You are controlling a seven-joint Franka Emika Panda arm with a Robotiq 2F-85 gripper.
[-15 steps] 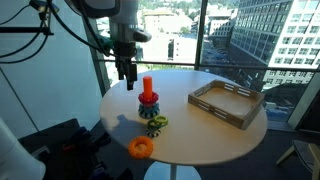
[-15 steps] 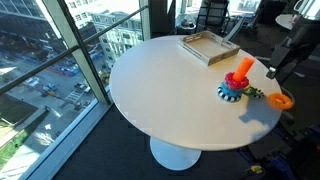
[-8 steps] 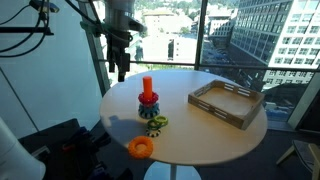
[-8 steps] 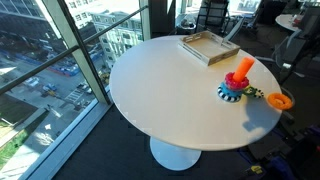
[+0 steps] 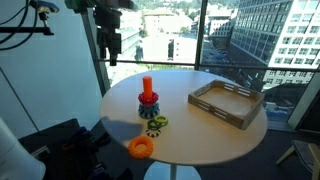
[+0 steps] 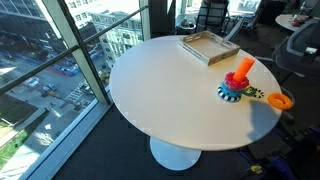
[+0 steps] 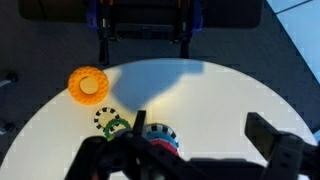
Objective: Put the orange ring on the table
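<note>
The orange ring (image 5: 141, 148) lies flat on the white tabletop (image 5: 195, 128) near its edge, apart from the stacking toy (image 5: 148, 99) and the small green gear ring (image 5: 157, 124). The tool (image 5: 112, 57) hangs high over the tabletop's rim, its fingers spread apart and holding nothing.

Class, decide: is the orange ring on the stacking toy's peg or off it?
Off. The orange ring lies flat on the table, apart from the stacking toy, near the edge.

The orange ring (image 7: 88, 85) is lying flat on the table (image 7: 230, 90). A small green ring (image 7: 111, 123) is sitting near it. The gripper (image 7: 185, 152) is showing blurred, fingers apart.
</note>
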